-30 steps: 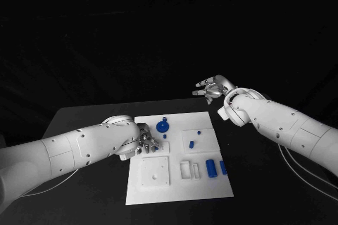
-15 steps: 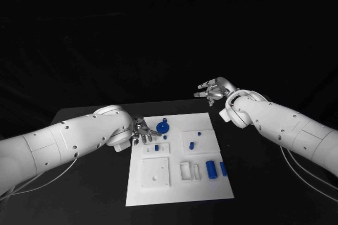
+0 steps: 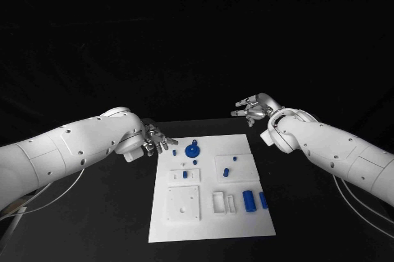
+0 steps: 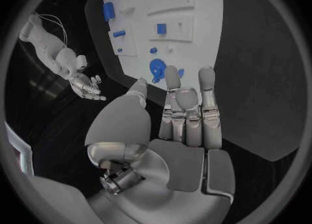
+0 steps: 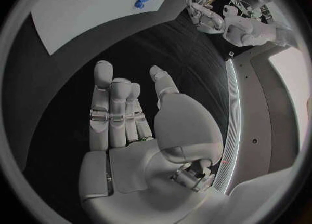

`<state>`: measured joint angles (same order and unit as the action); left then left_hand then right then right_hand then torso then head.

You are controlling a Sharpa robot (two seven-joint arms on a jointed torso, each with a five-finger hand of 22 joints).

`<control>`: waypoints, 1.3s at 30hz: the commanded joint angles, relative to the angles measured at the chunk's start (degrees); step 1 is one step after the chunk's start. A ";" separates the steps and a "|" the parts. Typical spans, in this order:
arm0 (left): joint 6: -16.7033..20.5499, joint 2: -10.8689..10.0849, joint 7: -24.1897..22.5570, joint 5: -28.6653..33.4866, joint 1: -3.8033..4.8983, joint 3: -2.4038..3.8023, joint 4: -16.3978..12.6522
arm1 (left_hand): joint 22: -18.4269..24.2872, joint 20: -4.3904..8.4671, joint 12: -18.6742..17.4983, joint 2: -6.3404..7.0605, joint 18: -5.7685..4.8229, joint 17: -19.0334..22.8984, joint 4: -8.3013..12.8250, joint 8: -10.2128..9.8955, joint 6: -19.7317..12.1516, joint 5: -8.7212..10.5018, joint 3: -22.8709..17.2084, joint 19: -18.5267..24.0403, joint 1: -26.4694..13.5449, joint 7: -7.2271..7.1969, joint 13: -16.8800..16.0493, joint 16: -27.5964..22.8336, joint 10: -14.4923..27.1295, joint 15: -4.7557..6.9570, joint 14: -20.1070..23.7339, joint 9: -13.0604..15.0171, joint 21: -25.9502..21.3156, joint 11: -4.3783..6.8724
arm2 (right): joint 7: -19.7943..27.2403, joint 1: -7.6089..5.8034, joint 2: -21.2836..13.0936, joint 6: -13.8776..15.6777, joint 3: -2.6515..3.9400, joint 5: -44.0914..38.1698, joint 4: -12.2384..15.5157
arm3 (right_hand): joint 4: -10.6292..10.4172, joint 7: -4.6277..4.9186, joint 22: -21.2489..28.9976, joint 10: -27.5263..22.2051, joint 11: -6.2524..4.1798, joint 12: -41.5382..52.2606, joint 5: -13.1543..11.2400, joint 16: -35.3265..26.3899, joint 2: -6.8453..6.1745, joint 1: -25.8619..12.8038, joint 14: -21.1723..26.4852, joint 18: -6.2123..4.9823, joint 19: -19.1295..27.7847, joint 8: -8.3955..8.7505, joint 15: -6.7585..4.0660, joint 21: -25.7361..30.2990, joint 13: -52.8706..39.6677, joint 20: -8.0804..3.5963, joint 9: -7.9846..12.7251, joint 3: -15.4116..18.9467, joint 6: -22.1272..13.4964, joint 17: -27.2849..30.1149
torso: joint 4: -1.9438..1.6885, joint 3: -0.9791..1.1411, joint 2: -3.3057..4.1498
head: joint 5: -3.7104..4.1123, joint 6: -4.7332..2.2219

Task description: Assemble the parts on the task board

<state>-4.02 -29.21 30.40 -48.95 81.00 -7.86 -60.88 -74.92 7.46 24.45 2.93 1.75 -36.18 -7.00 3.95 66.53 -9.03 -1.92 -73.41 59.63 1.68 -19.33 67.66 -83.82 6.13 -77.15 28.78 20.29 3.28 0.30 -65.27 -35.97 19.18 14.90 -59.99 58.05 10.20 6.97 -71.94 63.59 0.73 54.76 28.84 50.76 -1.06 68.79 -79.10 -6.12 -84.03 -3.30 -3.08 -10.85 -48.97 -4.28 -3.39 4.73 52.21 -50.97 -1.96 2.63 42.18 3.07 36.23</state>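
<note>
both hands empty; left hand [image 3: 152,141] fingers [image 4: 187,110] together | blue disc part [image 3: 192,150] just beside

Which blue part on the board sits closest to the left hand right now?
The small blue peg at the board's far left corner, just beside the left hand; the other blue pieces lie farther from the hand.

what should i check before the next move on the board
1. Left hand holds nothing: ok, fingers together in its wrist view.
2. Right hand holds nothing: ok, open beyond the board's far right corner.
3. Board flat on the table: ok.
4. Round blue part free to reach: ok, beside the left hand, nothing covers it.
5. Two blue cylinders near the right edge: ok, lying side by side.
6. Which slot takes which part: cannot tell.
</note>
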 commanded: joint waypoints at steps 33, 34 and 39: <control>-8.47 12.28 -6.56 -5.65 -3.47 -0.61 22.54 | -1.03 -0.60 -1.07 -2.40 -0.47 1.13 1.50 0.40 -2.86 0.19 1.61 -0.23 -0.52 0.91 -0.31 0.38 -1.21 -0.35 1.03 -4.39 -1.22 -0.97 | 2.57 -0.49 -1.40 1.45 0.30 2.58 4.50 | -0.57 0.32 28.26 0.39 0.51 -12.42 0.24 -21.52 -0.54 -0.10 1.02 1.23 2.54 -0.06 1.04 7.02 20.05 1.38 -0.01 -1.67 -1.12 13.45 | 1.10 0.14 2.86 | -0.71 -1.39; -8.50 12.34 -6.61 -5.53 -3.51 -0.61 22.61 | -1.05 -0.59 -1.09 -2.41 -0.49 1.13 1.37 0.36 -2.90 0.26 1.61 -0.24 -0.66 0.93 -0.30 0.41 -1.18 -0.35 1.04 -4.47 -1.25 -0.99 | 2.62 -0.49 -1.39 1.48 0.30 2.69 4.51 | -0.55 0.17 31.96 0.79 0.80 -12.81 0.20 -23.30 -0.57 -0.05 0.41 1.32 2.37 -0.08 1.00 7.00 21.96 1.46 -0.01 -1.69 -1.17 14.31 | 1.07 0.14 2.82 | -0.70 -1.38; -8.70 12.69 -6.95 -4.26 -3.66 -0.61 23.01 | -1.05 -0.59 -1.10 -2.44 -0.50 1.14 1.23 0.33 -2.97 0.37 1.59 -0.24 -0.80 0.95 -0.29 0.44 -1.14 -0.36 1.05 -4.57 -1.27 -1.01 | 2.92 -0.53 -1.26 1.64 0.33 3.27 4.43 | -0.41 0.46 45.08 0.44 0.71 -13.73 0.36 -28.17 -0.39 0.27 -0.21 1.67 2.28 -0.05 1.56 6.57 27.91 1.81 0.01 -1.77 -1.47 17.12 | 0.97 0.13 2.75 | -0.67 -1.15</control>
<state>-11.21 -16.84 24.78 -54.18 77.68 -8.41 -37.82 -74.94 7.26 23.72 0.89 1.75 -35.10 -5.56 4.66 63.77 -9.03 -0.47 -73.60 59.10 2.64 -19.69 67.89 -84.04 5.73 -76.34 24.50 19.17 2.66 1.93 -65.76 -37.30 20.27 15.17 -57.88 62.44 9.78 7.39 -28.26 64.30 1.45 41.16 29.07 22.92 -1.22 68.63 -79.03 -4.82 -81.52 -3.30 -1.52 -4.09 -21.62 -2.63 -3.39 3.19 51.17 -34.12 -0.94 2.77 44.93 2.40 34.96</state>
